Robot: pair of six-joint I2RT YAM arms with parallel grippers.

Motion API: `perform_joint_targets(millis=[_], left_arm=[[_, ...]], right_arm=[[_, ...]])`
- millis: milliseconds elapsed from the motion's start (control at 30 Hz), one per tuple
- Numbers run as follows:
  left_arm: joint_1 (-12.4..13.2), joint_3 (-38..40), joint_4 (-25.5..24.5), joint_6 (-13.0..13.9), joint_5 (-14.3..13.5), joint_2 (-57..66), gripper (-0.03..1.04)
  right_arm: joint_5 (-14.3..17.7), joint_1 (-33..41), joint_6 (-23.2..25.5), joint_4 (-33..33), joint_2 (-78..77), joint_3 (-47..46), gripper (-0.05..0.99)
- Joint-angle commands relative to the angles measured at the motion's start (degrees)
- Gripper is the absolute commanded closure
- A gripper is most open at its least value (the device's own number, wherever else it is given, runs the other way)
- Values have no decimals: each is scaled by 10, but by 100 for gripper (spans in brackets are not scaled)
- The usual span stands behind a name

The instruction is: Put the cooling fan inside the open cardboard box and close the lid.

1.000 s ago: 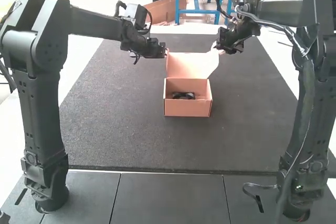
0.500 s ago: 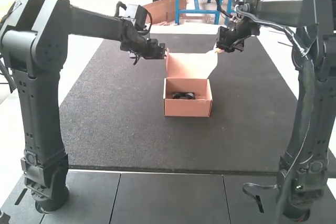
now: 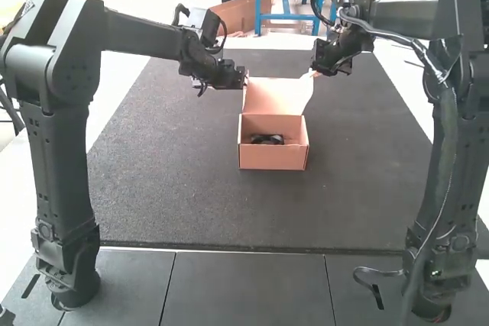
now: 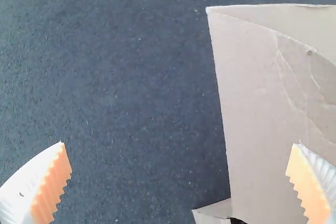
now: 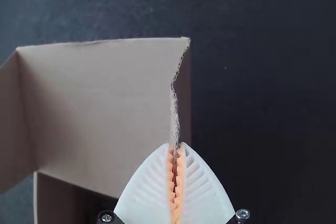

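Over the dark tabletop, right jaws had just clamped on the lid edge; left jaws, apart, had neared its other corner, fan already boxed.

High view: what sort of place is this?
Probably a robot test bench in a lab or workshop: the left arm and right arm stand at a table, a dark mat covers it, and the right gripper pinches the lid of a cardboard box.
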Motion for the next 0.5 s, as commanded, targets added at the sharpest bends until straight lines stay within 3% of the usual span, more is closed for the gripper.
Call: perform_joint_targets(millis=[0,467], left_arm=[[-9,17,-1,-6,9,-16,4],[-11,10,-18,-5,8,-39,4]], right_arm=[[10,14,1,-10,-7,-3,94],[10,36,2,-23,-49,-35,94]])
